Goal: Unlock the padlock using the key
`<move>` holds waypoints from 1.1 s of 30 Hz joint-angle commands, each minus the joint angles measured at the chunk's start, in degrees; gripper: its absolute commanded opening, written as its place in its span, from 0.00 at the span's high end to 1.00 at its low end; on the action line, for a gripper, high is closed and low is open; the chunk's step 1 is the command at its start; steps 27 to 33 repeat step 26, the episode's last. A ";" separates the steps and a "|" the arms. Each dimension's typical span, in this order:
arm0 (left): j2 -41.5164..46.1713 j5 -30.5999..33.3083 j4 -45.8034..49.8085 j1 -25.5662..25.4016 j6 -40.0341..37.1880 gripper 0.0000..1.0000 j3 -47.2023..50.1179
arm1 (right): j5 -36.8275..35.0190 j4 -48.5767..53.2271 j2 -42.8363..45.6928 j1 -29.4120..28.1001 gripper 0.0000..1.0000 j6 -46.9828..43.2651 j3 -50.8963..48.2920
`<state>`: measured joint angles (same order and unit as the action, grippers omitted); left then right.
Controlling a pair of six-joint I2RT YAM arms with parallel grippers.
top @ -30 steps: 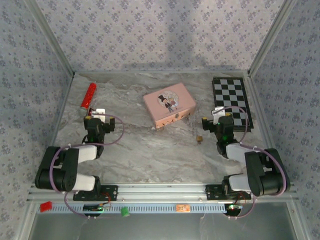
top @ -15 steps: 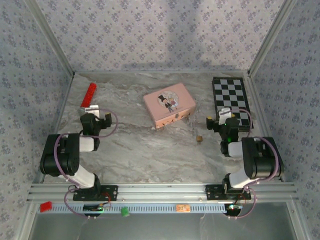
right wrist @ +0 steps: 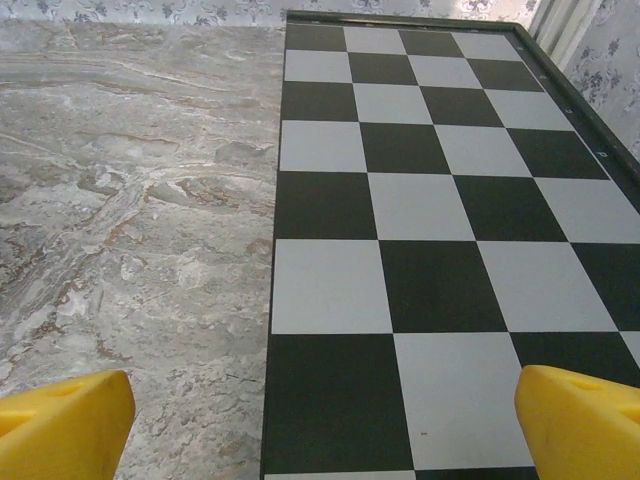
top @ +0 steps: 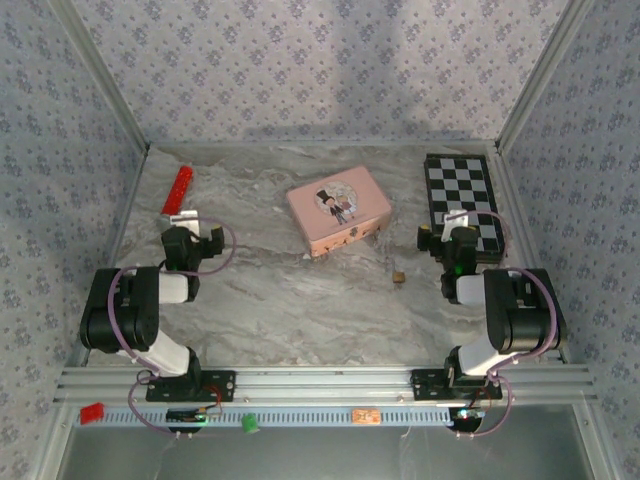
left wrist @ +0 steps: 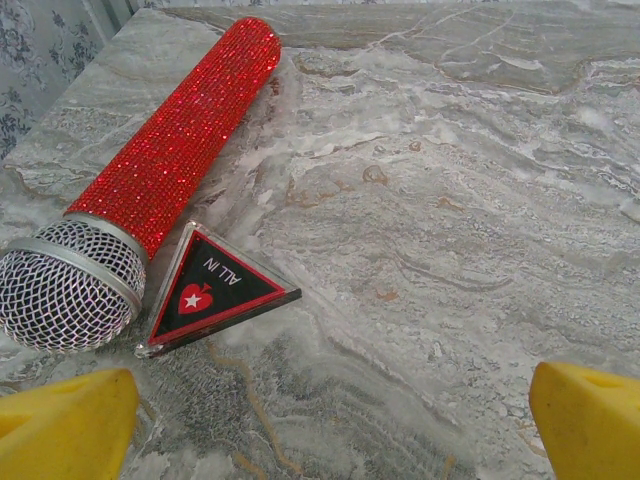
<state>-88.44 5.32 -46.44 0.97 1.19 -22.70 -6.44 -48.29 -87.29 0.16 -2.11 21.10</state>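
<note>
The padlock [top: 398, 277] is a tiny brass cube lying on the marble table, right of centre and in front of the pink tin. The key is too small to make out. My right gripper [top: 452, 232] sits to the right of the padlock, apart from it. In the right wrist view this gripper [right wrist: 325, 425] is open, its yellow fingertips [right wrist: 65, 420] wide apart over the chessboard's left edge. My left gripper [top: 190, 232] rests far to the left. It is open [left wrist: 330, 430] with bare marble between its fingers.
A pink picture tin [top: 339, 208] stands mid-table. A chessboard [top: 460, 190] lies at the back right, under my right gripper. A red glitter microphone [left wrist: 170, 150] and a black triangular "ALL IN" token [left wrist: 210, 290] lie just ahead of my left gripper.
Both arms have shifted a little. My right gripper has shifted right, away from the padlock and over the chessboard. My left gripper has drawn left and stayed still for the last half second.
</note>
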 commanded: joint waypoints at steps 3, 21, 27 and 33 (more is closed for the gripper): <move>0.49 -1.02 -0.26 -0.10 0.93 0.00 -0.87 | -1.04 0.48 0.01 0.45 0.01 1.10 0.70; 0.55 -1.02 -0.24 -0.16 0.91 0.00 -0.86 | 1.09 1.89 0.10 1.24 0.01 1.41 1.45; 0.55 -1.01 -0.23 -0.18 0.90 0.00 -0.87 | -0.03 1.12 0.12 0.81 0.01 1.14 1.03; 0.55 -1.01 -0.23 -0.18 0.90 0.00 -0.87 | -0.03 1.12 0.12 0.81 0.01 1.14 1.03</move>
